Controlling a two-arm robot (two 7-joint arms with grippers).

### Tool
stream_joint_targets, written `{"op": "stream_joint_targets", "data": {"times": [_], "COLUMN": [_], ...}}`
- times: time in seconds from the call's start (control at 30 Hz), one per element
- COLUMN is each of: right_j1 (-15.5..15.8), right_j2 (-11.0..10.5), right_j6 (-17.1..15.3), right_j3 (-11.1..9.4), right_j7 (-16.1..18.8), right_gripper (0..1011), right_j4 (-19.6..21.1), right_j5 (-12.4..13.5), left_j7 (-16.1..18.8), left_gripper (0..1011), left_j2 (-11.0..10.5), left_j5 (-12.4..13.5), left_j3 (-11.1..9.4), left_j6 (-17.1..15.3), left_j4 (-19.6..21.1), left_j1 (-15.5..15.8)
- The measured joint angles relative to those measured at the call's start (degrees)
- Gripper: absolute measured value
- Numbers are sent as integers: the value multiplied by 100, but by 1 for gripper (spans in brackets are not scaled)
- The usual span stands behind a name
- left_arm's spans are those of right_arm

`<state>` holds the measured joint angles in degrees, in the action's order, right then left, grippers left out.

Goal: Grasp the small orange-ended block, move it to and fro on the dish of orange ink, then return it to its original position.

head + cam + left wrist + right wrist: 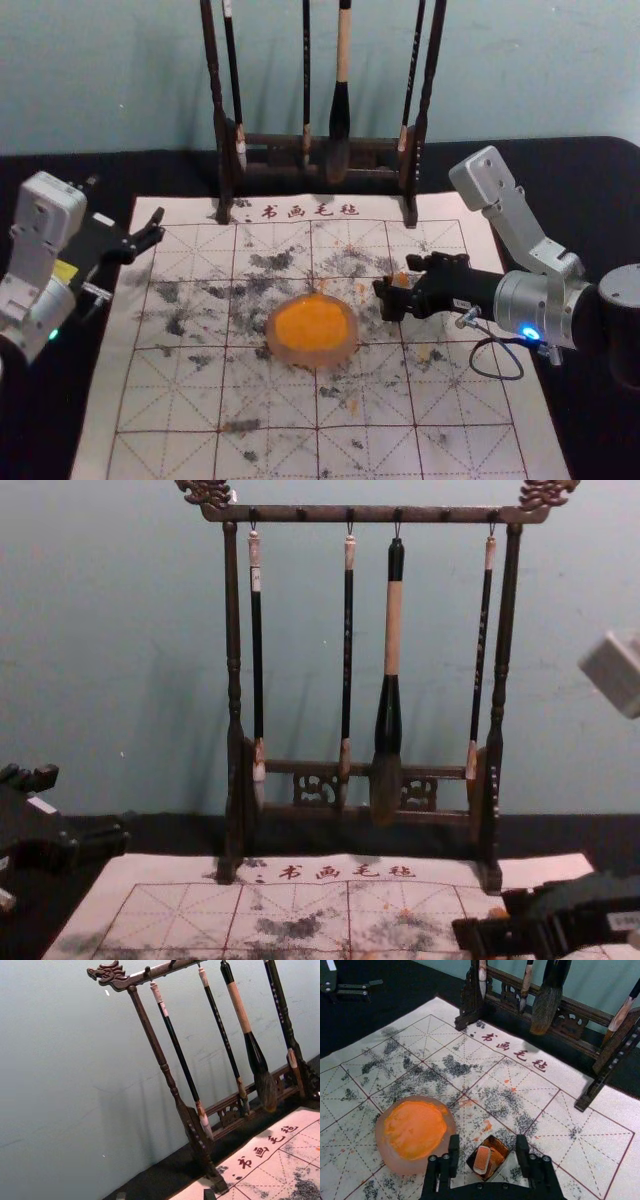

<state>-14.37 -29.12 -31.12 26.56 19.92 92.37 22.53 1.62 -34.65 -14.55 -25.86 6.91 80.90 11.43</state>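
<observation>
right gripper (487,1138), fingers apart, straddles the small orange-ended block (482,1160) on the mat (580,1152) near the ink dish (385,1145); left gripper (155,228), likewise spread, is parked at the mat's left edge. off-centre closure may tip the block; a low carry may knock the dish.

Silver-and-black right arm (540,300) reaching inward from the head view's right edge, blue light (529,333) glowing, black right claw (397,279) with fingers parted, black left claw (88,808) at the chest view's left edge, fingers spread
</observation>
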Motion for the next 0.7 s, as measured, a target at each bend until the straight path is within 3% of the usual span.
{"op": "stream_joint_targets", "data": {"times": [0.37,0.57,0.7], "right_j1": [0,26,267], "right_j2": [0,2,43], "right_j6": [0,83,978], "right_j3": [0,-23,-240], "right_j7": [-3,4,-75], "right_gripper": [982,1002,1002], "right_j4": [0,13,139], "right_j5": [4,5,-64], "left_j7": [0,0,0], "left_gripper": [1001,1001,1001], "left_j2": [0,0,0], "left_j5": [0,0,0], "left_j3": [0,0,0], "left_j6": [0,0,0], "left_j4": [0,0,0], "left_j1": [0,0,0]}}
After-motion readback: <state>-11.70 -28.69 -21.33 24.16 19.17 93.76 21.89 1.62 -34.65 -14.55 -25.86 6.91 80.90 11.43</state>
